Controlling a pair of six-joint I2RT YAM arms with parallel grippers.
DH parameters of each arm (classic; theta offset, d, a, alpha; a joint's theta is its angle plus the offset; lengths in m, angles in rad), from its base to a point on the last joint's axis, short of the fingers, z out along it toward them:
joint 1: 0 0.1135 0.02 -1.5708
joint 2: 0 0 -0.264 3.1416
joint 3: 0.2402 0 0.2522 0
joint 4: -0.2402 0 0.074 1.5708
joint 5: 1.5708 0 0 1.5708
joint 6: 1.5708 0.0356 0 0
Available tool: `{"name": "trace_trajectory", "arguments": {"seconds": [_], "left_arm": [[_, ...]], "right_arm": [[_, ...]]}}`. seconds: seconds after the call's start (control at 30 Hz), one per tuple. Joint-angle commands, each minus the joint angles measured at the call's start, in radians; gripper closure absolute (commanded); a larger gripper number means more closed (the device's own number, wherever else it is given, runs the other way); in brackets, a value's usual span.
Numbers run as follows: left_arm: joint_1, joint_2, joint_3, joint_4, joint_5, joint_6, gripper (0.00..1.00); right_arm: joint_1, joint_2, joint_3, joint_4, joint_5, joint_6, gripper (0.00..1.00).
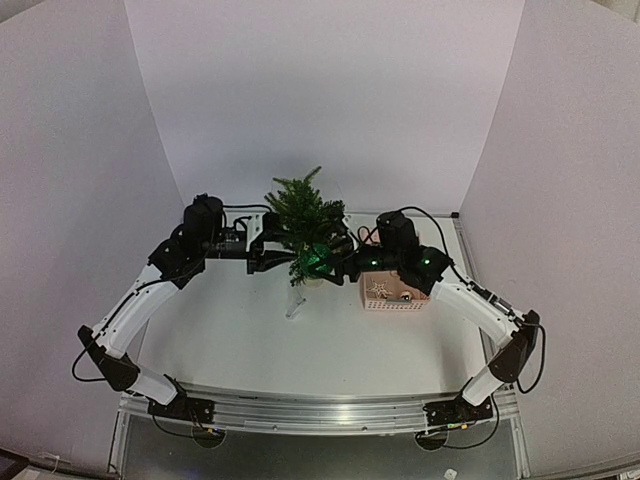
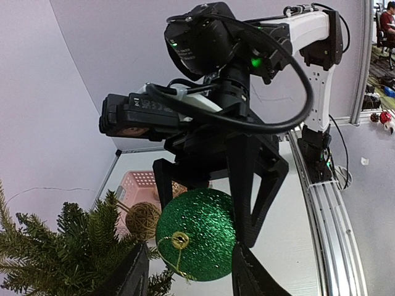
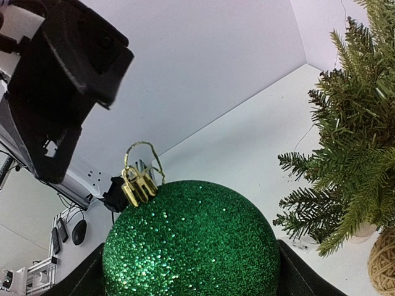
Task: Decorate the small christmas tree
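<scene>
Starting nearest, we saw the right gripper (image 3: 191,280) clamped around a green glitter bauble (image 3: 191,240), while the left gripper (image 2: 192,274) stood parted just in front of it, gripping nothing. Just beyond, the small christmas tree (image 1: 303,222) stood upright mid-table between the two arms, left of a pink basket (image 1: 393,293). We judged it light and tippy on its pale base (image 3: 364,231), with springy needles, so we would steady it low at the trunk. It looked dark green and bushy, with no ornament hung that we could see.
</scene>
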Motion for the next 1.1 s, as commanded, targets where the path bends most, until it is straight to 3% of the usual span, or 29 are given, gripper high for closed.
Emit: {"name": "trace_trajectory", "arguments": {"seconds": [0.0, 0.37, 0.77, 1.07], "left_arm": [[0.001, 0.038, 0.09, -0.022, -0.01, -0.042, 0.55], [0.001, 0.065, 0.126, -0.114, 0.027, 0.018, 0.65], [0.003, 0.094, 0.158, -0.181, 0.058, 0.077, 0.63], [0.003, 0.086, 0.157, -0.175, 0.067, 0.066, 0.79]], "right_arm": [[0.008, 0.004, 0.044, 0.019, -0.034, -0.001, 0.62], [0.008, 0.001, 0.038, 0.015, -0.047, -0.016, 0.62], [0.008, -0.014, 0.022, 0.01, -0.067, -0.057, 0.62], [0.008, -0.023, 0.007, 0.01, -0.057, -0.056, 0.62]]}}
